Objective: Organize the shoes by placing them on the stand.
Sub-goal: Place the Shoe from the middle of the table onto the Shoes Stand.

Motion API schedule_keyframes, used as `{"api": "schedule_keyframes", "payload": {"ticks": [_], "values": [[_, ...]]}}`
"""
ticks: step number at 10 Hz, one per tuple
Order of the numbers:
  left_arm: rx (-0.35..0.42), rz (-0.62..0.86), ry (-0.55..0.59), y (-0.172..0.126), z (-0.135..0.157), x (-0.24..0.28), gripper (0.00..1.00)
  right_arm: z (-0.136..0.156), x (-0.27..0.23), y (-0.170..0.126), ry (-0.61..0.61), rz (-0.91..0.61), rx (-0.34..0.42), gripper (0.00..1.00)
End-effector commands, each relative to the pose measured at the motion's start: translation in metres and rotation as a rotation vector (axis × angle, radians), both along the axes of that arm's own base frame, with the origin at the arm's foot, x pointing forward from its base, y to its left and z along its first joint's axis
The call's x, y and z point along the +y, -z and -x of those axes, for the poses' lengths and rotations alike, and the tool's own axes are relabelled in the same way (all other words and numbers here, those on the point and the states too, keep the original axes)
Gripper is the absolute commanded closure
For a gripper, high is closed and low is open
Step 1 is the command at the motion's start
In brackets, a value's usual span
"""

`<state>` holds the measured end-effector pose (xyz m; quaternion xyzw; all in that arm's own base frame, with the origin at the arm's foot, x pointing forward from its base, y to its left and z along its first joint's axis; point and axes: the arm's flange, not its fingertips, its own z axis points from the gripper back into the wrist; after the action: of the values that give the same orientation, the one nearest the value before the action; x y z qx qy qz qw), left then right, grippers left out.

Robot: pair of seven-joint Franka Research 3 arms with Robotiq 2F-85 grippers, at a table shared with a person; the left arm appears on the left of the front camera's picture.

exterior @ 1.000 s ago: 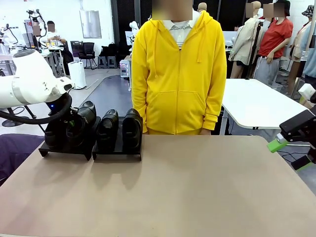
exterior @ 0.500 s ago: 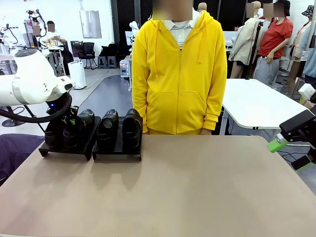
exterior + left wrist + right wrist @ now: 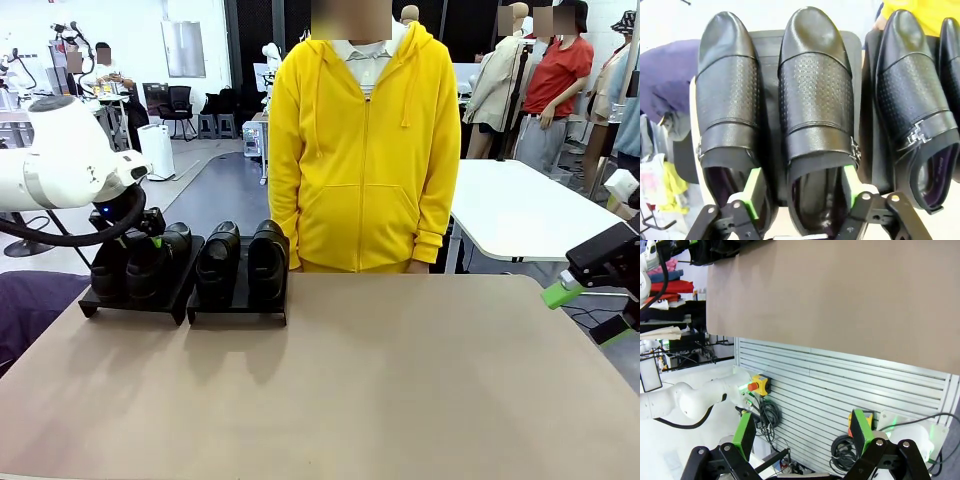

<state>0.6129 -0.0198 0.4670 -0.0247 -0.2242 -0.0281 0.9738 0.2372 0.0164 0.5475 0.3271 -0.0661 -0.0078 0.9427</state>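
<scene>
Tabletop point(image 3: 380, 400) of plain brown board lies nearest to you, with nothing on its near part. At its right edge you see the right gripper point(image 3: 585, 312), black with green pads, hanging off the table with its fingers apart and nothing between them; in its own wrist view the two pads point(image 3: 746, 434) stand wide over the slatted wall below.

Farther, at the far left of the table, two black slanted shoe stands sit side by side, the left stand point(image 3: 135, 300) and the right stand point(image 3: 237, 310). You can count four glossy black leather slip-on shoes, two on each stand. The left gripper point(image 3: 802, 192) is at the left stand, its fingers apart on both sides of the heel of the inner shoe point(image 3: 816, 115), which rests on the stand beside the outer shoe point(image 3: 726, 105). The pads look close to the leather, and I cannot tell if they touch it.

I think the placing is nearly done, so the risk is in the retreat. If you lift away at an angle, a pad can catch the shoe collar and drag the shoe off the slope, or push the outer shoe.

Behind the table stands one person in a yellow hooded jacket point(image 3: 365, 150).
</scene>
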Motion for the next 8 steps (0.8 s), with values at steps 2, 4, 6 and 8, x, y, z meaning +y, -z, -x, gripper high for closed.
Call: {"api": "schedule_keyframes", "payload": {"ticks": [2,4,6,8], "values": [[-0.056,-0.003,0.018,-0.021,0.025,-0.006,0.00,0.000,0.002,-0.004,0.007,-0.028,0.004,0.00],[0.022,-0.003,0.025,-0.049,0.047,-0.015,0.00,0.000,0.002,-0.004,0.007,-0.028,0.004,0.00],[0.148,0.031,0.118,-0.089,0.087,-0.016,0.00,0.000,0.002,-0.004,0.007,-0.028,0.004,0.00],[0.249,0.046,0.139,-0.130,0.154,0.004,0.00,0.000,0.002,-0.004,0.007,-0.028,0.004,0.00]]}}
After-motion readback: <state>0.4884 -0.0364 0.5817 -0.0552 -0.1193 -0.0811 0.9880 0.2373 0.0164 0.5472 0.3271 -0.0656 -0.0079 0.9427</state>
